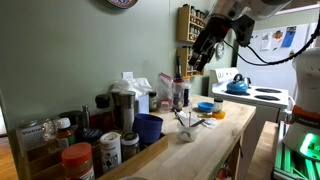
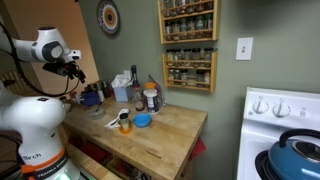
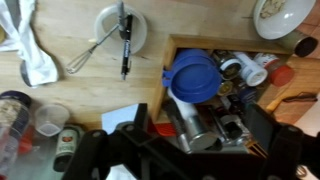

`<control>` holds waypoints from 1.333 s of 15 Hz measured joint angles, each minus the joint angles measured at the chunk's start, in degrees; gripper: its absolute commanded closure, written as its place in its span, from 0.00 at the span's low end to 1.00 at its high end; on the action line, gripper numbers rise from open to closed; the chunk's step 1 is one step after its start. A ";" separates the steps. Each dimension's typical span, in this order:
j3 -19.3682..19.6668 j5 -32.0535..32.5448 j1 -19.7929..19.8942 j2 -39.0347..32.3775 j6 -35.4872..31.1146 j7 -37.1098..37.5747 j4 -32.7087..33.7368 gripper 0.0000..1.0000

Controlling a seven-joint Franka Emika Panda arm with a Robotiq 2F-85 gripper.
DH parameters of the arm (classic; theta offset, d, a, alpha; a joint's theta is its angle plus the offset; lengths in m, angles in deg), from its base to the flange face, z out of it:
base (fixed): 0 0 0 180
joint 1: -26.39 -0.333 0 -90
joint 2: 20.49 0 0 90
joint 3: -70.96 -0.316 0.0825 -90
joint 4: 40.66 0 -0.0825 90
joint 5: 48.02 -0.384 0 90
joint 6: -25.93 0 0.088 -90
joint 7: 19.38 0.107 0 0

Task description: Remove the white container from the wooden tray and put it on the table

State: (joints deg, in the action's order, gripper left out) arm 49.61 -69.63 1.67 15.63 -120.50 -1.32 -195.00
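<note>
The white container point(image 1: 110, 148), a small white jar with a white lid, stands in the wooden tray point(image 1: 146, 155) between a red-lidded jar point(image 1: 77, 160) and a blue cup point(image 1: 148, 128). In the wrist view the white container point(image 3: 250, 70) shows to the right of the blue cup point(image 3: 193, 75), inside the tray point(image 3: 172, 48). My gripper point(image 1: 200, 55) hangs high above the table point(image 1: 205, 150), open and empty. In the wrist view its fingers point(image 3: 198, 135) straddle a steel canister point(image 3: 190, 125) far below. The gripper also shows in an exterior view point(image 2: 78, 70).
The tray is crowded with jars and bottles. On the table lie a translucent tub with a pen point(image 3: 122, 27), a whisk point(image 3: 90, 52), a white cloth point(image 3: 35, 50), a clear cup point(image 3: 48, 118) and a bowl point(image 3: 285, 12). A stove with a blue kettle point(image 1: 237, 85) stands beyond.
</note>
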 measured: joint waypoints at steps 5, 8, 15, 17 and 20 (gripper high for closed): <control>-2.31 -0.37 -4.92 -10.67 -7.98 -4.68 5.66 0.00; -0.68 -1.07 -6.43 -14.91 -9.81 -7.17 7.66 0.00; -0.35 -1.16 -6.83 -15.35 -9.81 -7.51 8.20 0.00; -0.34 -1.16 -6.84 -15.35 -9.81 -7.51 8.20 0.00; -0.33 -1.16 -6.84 -15.35 -9.81 -7.51 8.21 0.00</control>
State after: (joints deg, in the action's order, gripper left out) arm 49.28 -70.80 -5.17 0.28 -130.31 -8.84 -186.80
